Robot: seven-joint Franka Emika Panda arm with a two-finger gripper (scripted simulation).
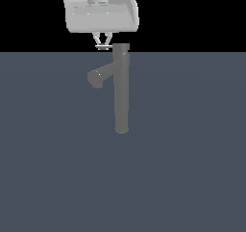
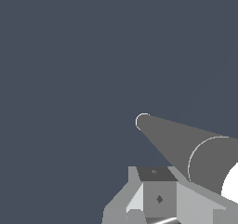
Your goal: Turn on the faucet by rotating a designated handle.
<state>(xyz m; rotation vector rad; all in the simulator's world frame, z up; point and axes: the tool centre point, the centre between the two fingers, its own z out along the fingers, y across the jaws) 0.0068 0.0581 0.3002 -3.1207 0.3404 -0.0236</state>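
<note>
Simulated scene, exterior and wrist views. The faucet [image 1: 122,91], a slim grey column, is standing upright on the flat blue-grey floor [image 1: 192,178], its angled spout [image 1: 98,76] branching off near the top toward the exterior view's left. The gripper [image 1: 102,45] is hanging just beside the column's top cap, on the spout's side, with its fingers [image 1: 99,38] converging to a narrow tip. The handle [image 1: 104,47] is showing as a dark grey, tapered lever just beside the fingers in the wrist view; whether the fingers are pinching it cannot be told.
</note>
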